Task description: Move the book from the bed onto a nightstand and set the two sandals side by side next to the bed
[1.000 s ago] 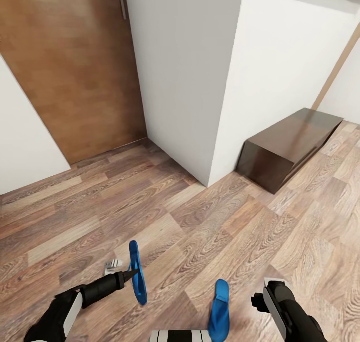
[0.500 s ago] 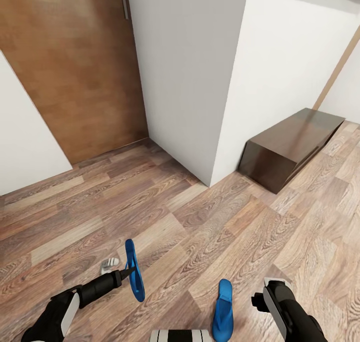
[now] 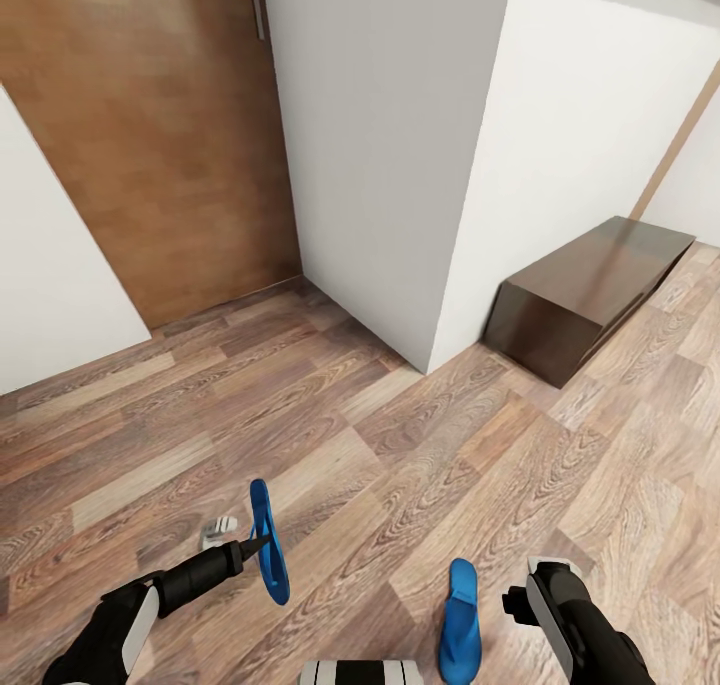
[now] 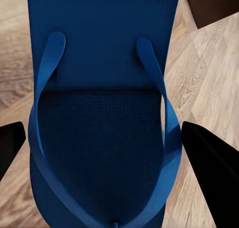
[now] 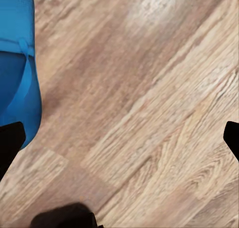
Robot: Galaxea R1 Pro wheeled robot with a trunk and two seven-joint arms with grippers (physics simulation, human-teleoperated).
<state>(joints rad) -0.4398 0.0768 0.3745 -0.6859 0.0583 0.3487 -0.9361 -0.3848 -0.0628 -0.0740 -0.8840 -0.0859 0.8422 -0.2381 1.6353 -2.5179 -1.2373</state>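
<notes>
In the head view my left gripper is shut on one bright blue sandal, held on edge above the wood floor. Seen along the left wrist, that sandal spans the gap between the black fingers, straps facing the camera. The other sandal lies flat on the floor beside my right arm. In the right wrist view my right gripper is open over bare floor, with that sandal off to one side of it. The book, the bed and the nightstand are out of view.
A white wall corner juts out straight ahead, with a brown wooden door to its left. A long plain dark-brown floor cabinet stands against the wall at the right. Wood-plank floor lies open in front.
The whole picture has drifted slightly to the right, so the camera has moved. Both arms keep their pose, and the left gripper still holds its sandal.
</notes>
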